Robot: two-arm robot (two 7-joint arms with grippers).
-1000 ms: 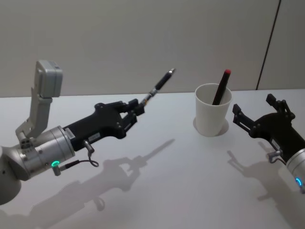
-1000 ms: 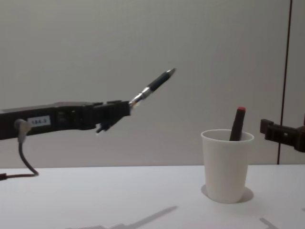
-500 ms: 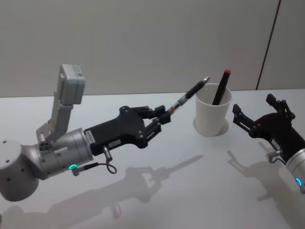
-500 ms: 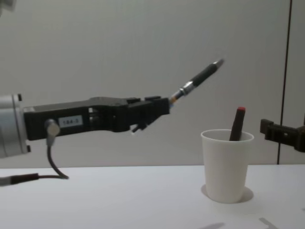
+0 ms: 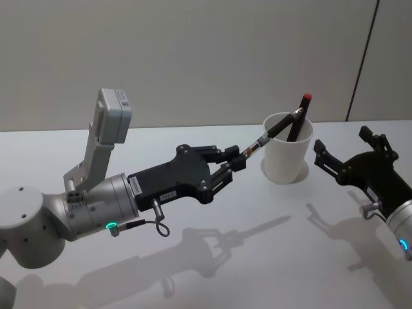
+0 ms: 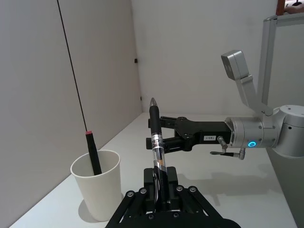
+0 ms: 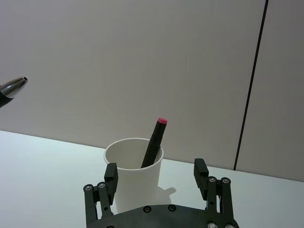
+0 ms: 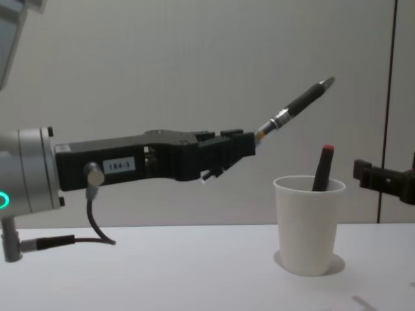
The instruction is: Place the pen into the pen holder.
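My left gripper is shut on the lower end of a black pen, which slants up and to the right. The pen's tip hangs in the air on the near side of the pen holder, a white paper cup, and in the chest view the pen is well above the cup's rim. A dark pen with a red cap leans inside the cup. My right gripper waits open just right of the cup, and its fingers frame the cup without touching it.
The white table stretches around the cup, with arm shadows on it. A plain wall stands close behind, with a dark vertical seam at the right.
My left arm has carried the pen rightward toward the cup, so its tip went from mid-table to the near side of the cup. The right arm has not moved.
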